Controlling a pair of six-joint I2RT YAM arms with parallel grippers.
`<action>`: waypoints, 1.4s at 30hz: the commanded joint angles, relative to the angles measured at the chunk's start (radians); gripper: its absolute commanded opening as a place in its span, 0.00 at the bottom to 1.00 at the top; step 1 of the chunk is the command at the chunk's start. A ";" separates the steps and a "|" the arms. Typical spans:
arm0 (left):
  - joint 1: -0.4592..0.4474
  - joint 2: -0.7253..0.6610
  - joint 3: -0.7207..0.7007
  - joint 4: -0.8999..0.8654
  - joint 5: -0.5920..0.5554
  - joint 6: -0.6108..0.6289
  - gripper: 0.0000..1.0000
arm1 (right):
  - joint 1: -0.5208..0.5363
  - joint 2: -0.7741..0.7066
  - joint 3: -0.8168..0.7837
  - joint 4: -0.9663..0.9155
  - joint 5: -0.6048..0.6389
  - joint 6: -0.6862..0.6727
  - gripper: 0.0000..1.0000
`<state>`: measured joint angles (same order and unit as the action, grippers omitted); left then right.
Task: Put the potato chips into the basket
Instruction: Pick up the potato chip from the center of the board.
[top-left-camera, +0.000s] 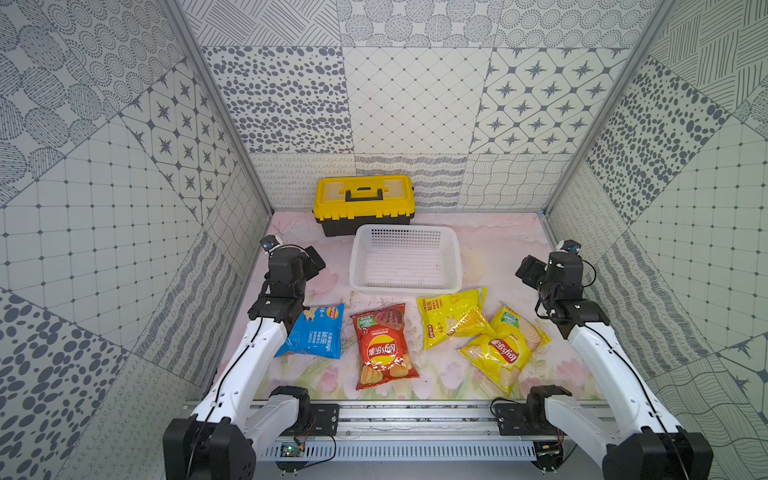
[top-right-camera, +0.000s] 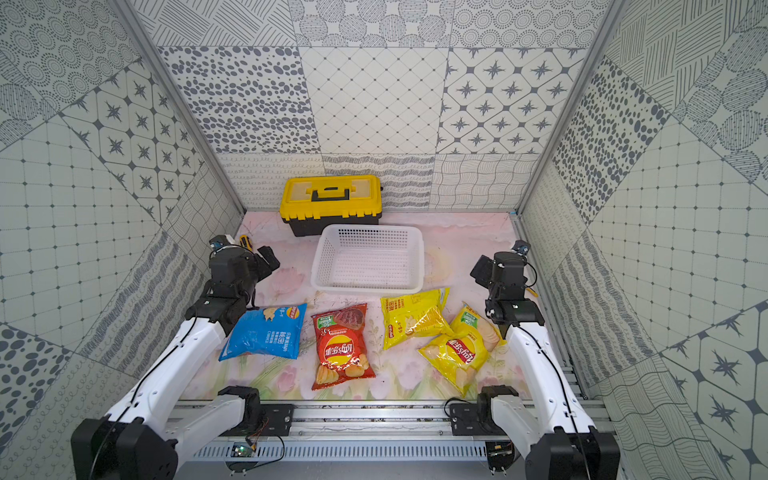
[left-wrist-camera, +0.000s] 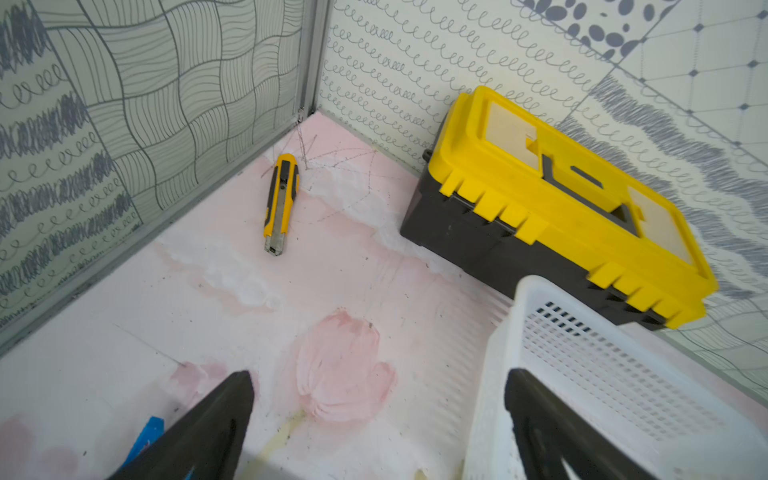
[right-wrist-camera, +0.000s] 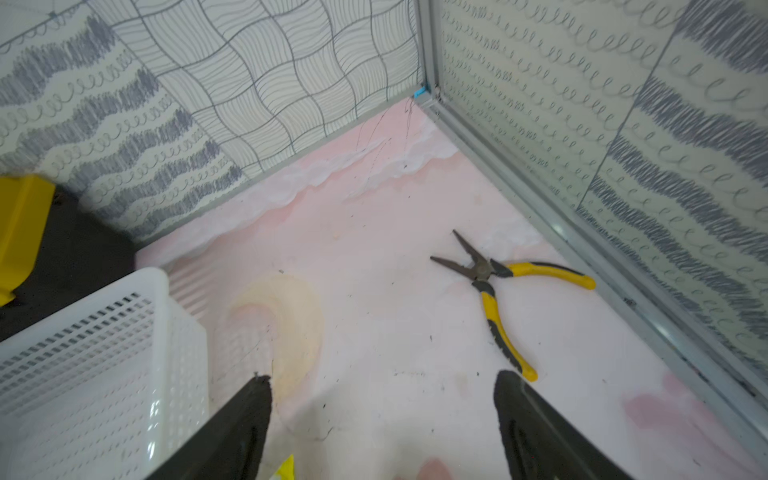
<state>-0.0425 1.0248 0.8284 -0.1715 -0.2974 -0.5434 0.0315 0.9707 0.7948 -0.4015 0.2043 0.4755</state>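
The potato chips lie in a row on the floral mat in both top views: a blue bag (top-left-camera: 313, 332) (top-right-camera: 266, 332), a red bag (top-left-camera: 384, 347), and two overlapping yellow bags (top-left-camera: 451, 316) (top-left-camera: 505, 347). Behind them stands the white perforated basket (top-left-camera: 405, 286) (top-right-camera: 368, 286), with nothing in it. My left gripper (top-left-camera: 316, 259) (left-wrist-camera: 379, 374) hovers open left of the basket, above the blue bag's far end. My right gripper (top-left-camera: 528, 270) (right-wrist-camera: 382, 376) hovers open to the basket's right, beyond the yellow bags. Neither holds anything.
A yellow-and-black toolbox (top-left-camera: 363, 199) (left-wrist-camera: 561, 187) stands shut against the back wall, just behind the basket. A yellow utility knife (left-wrist-camera: 280, 203) lies in the far left corner. Yellow-handled pliers (right-wrist-camera: 494, 286) lie by the right wall. Patterned walls close three sides.
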 joint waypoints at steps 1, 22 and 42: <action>-0.042 -0.052 0.072 -0.373 0.313 -0.154 0.96 | -0.001 0.017 0.031 -0.191 -0.233 0.081 0.76; -0.509 -0.228 0.045 -0.470 0.346 -0.259 0.88 | 0.238 0.068 0.003 -0.343 -0.435 0.171 0.53; -0.609 -0.112 0.047 -0.367 0.369 -0.274 0.92 | 0.345 0.215 0.065 -0.356 -0.281 0.013 0.52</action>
<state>-0.6468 0.9062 0.8711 -0.5873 0.0498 -0.8074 0.3717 1.1790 0.8253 -0.7773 -0.0998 0.5304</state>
